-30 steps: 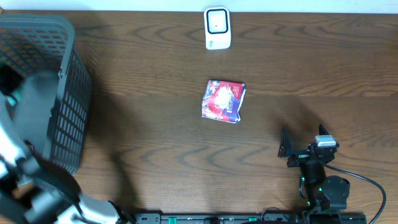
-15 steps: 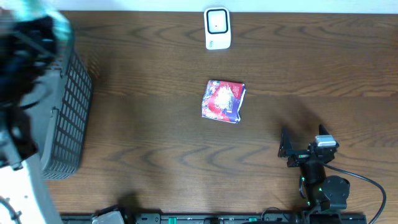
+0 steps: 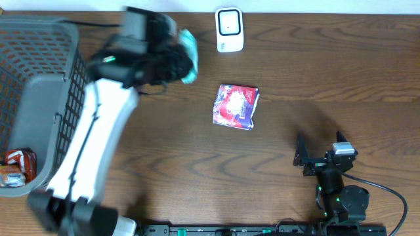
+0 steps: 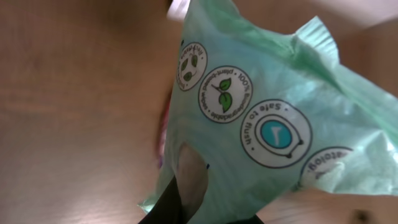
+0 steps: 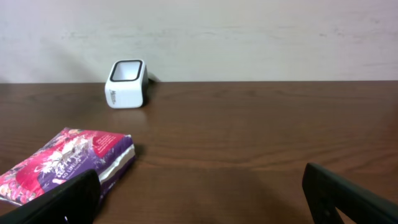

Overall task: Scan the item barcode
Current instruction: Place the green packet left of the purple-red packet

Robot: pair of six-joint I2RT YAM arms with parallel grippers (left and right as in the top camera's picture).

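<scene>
My left gripper (image 3: 172, 62) hangs above the table, shut on a pale green wipes packet (image 3: 188, 55) just left of the white barcode scanner (image 3: 230, 29). In the left wrist view the green packet (image 4: 267, 106) fills the frame with round printed badges, and one dark finger (image 4: 185, 190) presses on its lower edge. A purple and red packet (image 3: 236, 106) lies flat at the table's middle. At the lower right my right gripper (image 3: 320, 148) rests open with nothing in it. Its wrist view shows the scanner (image 5: 127, 83) at the back and the purple packet (image 5: 62, 163) at the left.
A dark grey mesh basket (image 3: 73, 98) stands at the left edge with a red-brown packet (image 3: 16, 167) in its bottom. The left arm's white link (image 3: 98, 137) slants across the basket's right side. A pale wall (image 5: 249, 37) borders the far table edge.
The left arm has swung up out of the basket and rightward, carrying the green packet to a spot beside the scanner. The right arm and purple packet have not moved.
</scene>
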